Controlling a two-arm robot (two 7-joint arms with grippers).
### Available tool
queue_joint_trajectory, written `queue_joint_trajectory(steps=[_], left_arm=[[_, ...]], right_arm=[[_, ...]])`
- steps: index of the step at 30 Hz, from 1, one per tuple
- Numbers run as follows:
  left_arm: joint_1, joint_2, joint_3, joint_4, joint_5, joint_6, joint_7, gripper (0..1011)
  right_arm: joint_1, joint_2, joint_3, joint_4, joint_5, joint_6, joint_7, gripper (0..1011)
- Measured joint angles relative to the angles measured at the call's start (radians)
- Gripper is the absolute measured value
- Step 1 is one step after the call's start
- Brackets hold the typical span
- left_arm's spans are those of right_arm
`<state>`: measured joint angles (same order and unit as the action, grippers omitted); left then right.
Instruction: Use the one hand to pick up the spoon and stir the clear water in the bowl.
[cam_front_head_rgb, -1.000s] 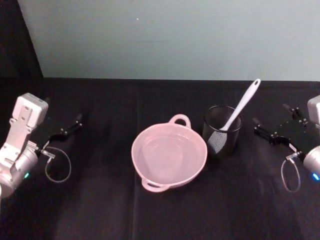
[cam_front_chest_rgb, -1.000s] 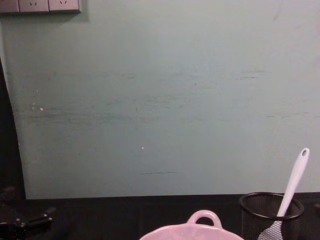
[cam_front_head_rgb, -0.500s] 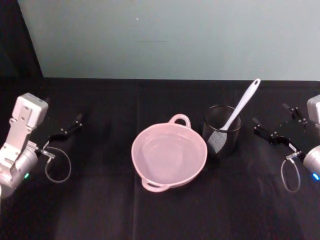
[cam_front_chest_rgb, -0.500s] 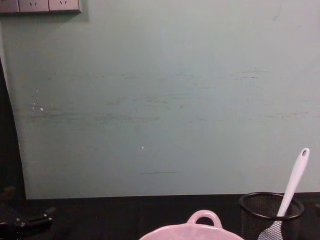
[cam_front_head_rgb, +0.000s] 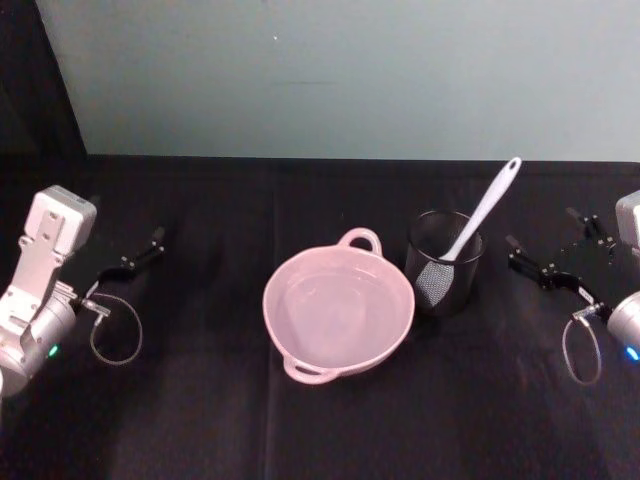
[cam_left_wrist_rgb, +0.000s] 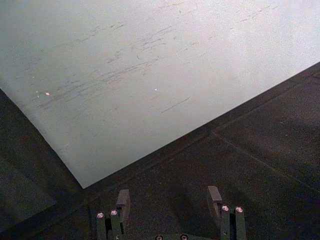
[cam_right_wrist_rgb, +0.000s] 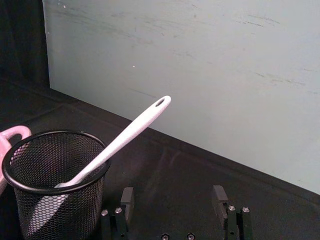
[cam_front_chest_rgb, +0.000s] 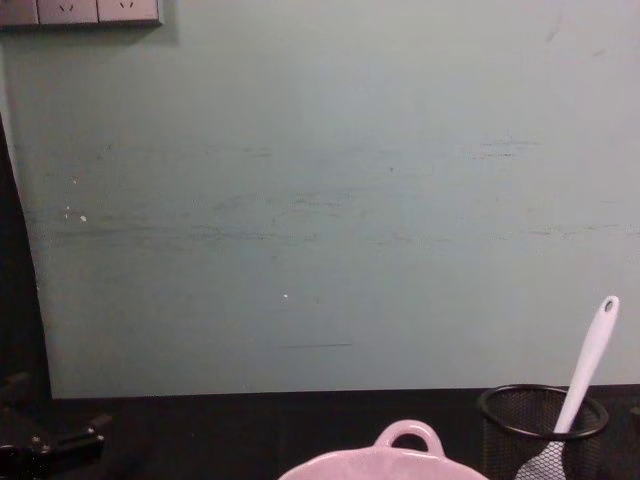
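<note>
The pale pink bowl (cam_front_head_rgb: 270, 305) sits mid-table with clear water in it, one loop handle toward the wall. Just right of it, the white spoon (cam_front_head_rgb: 485, 210) leans in a black wire-mesh cup (cam_front_head_rgb: 443, 275), head down and handle pointing up and to the right. My right gripper (cam_front_head_rgb: 542, 228) rests open on the cloth right of the cup, apart from it. In the right wrist view the spoon (cam_right_wrist_rgb: 130, 132) and cup (cam_right_wrist_rgb: 55, 200) lie ahead of the open gripper (cam_right_wrist_rgb: 173, 196). My left gripper (cam_front_head_rgb: 128, 228) is parked open at the far left, holding nothing.
Black cloth covers the table up to a pale green wall behind. A dark gap runs along the wall's left edge. Bare cloth lies in front of the bowl and between the bowl and the left gripper. The bowl's rim (cam_front_chest_rgb: 385, 465) shows low in the chest view.
</note>
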<state>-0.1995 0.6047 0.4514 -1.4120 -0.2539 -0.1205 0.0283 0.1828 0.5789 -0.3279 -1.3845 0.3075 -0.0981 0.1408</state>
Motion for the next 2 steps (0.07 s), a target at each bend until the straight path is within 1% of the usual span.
queue_joint_trajectory(steps=[2], left_arm=[[0.0,0.0,0.0,0.0,0.0,0.0,0.0,1011]], right_arm=[[0.0,0.0,0.0,0.0,0.0,0.0,0.0,1002]])
